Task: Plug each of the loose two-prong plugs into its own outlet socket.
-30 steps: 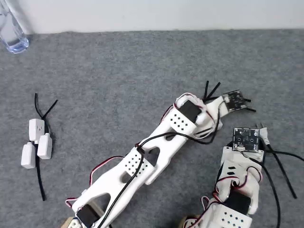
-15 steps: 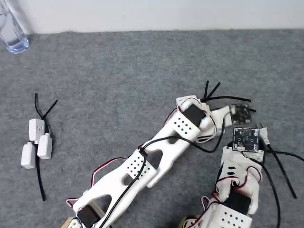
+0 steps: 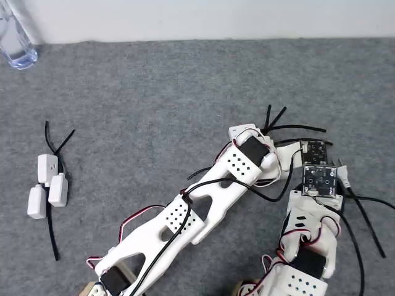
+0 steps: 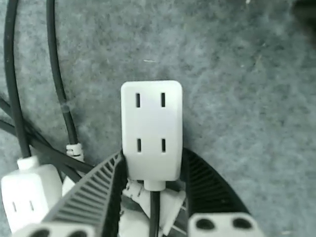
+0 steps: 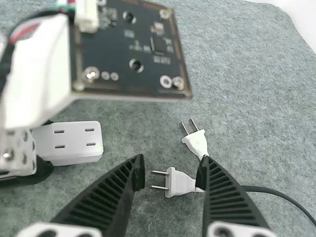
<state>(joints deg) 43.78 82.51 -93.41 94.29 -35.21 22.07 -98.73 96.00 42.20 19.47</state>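
Note:
A white outlet block (image 4: 151,131) with two pairs of slots sits on the grey carpet, my left gripper (image 4: 152,163) shut on its cord end. The same outlet block (image 5: 69,143) lies under the left arm's camera board (image 5: 128,49). Two loose white two-prong plugs lie close by: one plug (image 5: 180,183) lies flat between the fingers of my open right gripper (image 5: 170,173), the other plug (image 5: 195,140) just beyond it. In the high view the left arm (image 3: 247,157) stretches across to the right arm (image 3: 320,179), with a plug (image 3: 343,172) beside it.
A second white outlet piece (image 4: 24,197) and black cables (image 4: 59,98) crowd the left gripper. At the far left of the carpet lie three more white outlet blocks (image 3: 47,168) with black cords. A clear container (image 3: 15,43) stands at the back left corner.
The left arm's wrist has swung toward the right arm, bringing its camera board down next to the right one. The black cables near it shifted along. The right arm stayed still.

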